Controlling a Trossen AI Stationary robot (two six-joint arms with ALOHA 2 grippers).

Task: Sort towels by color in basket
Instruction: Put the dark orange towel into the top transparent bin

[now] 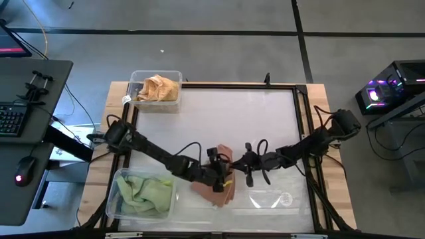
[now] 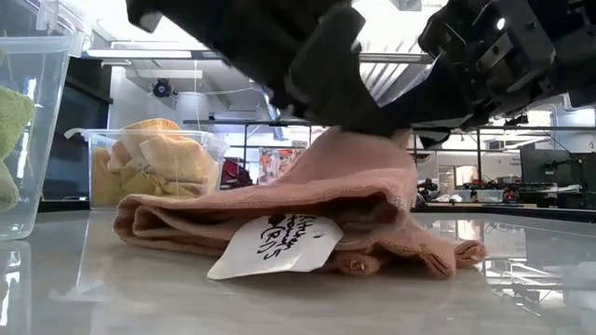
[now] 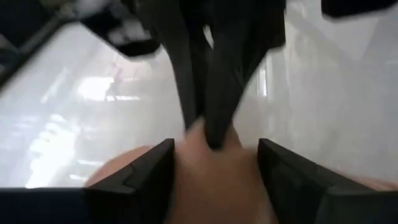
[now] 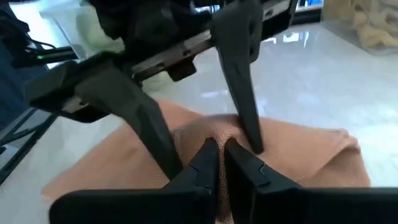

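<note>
A salmon pink towel (image 1: 214,189) with a white tag (image 2: 279,247) lies bunched on the table near its front edge, between the two grippers. My right gripper (image 4: 222,155) reaches in from the right and is shut on a raised ridge of it. My left gripper (image 3: 214,168) comes from the left and is open, with its fingers standing on either side of that same ridge. Mustard yellow towels (image 1: 158,87) fill a clear bin at the far left. Light green towels (image 1: 145,192) fill a clear bin at the near left. My right gripper pinches a raised fold (image 4: 214,132) near the middle of the salmon towel between its two fingers, slanting down from the table's right. The fold stands up in a peak (image 2: 368,149), and the towel's remaining cloth lies on the table. My left gripper's fingers (image 3: 152,174) straddle the same fold; whether they touch the cloth I cannot tell.
Only bare surface lies at the near edge, right of the towel. A black frame (image 1: 299,93) borders the white work surface. Bare surface stretches toward the far side. A desk with a keyboard (image 1: 10,119) stands off to the left.
</note>
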